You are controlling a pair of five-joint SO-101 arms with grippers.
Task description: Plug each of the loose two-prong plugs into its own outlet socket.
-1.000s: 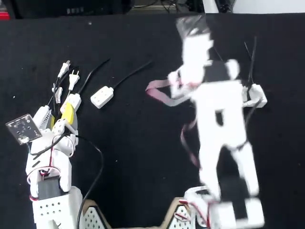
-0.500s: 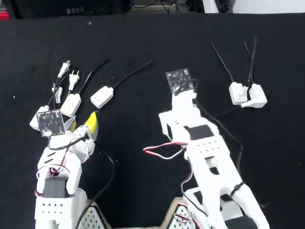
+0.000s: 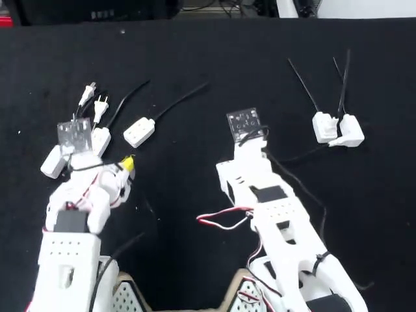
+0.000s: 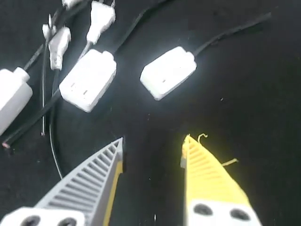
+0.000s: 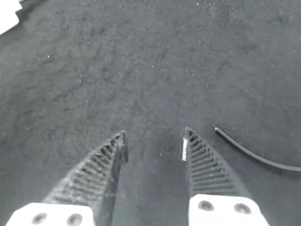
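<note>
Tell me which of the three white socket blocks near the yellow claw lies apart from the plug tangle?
The socket block beyond the left gripper, with one cord of its own; the other two blocks lie among the loose plugs.

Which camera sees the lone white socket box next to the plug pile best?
The left wrist view: the white rectangular plastic socket box lies close ahead of the open left end effector, its black cord plain but its slots washed out by glare. The high view shows it small, slots too tiny to tell.

loose white plugs (image 3: pixel 99 108), empty white sockets (image 3: pixel 139 131) just beside
</note>
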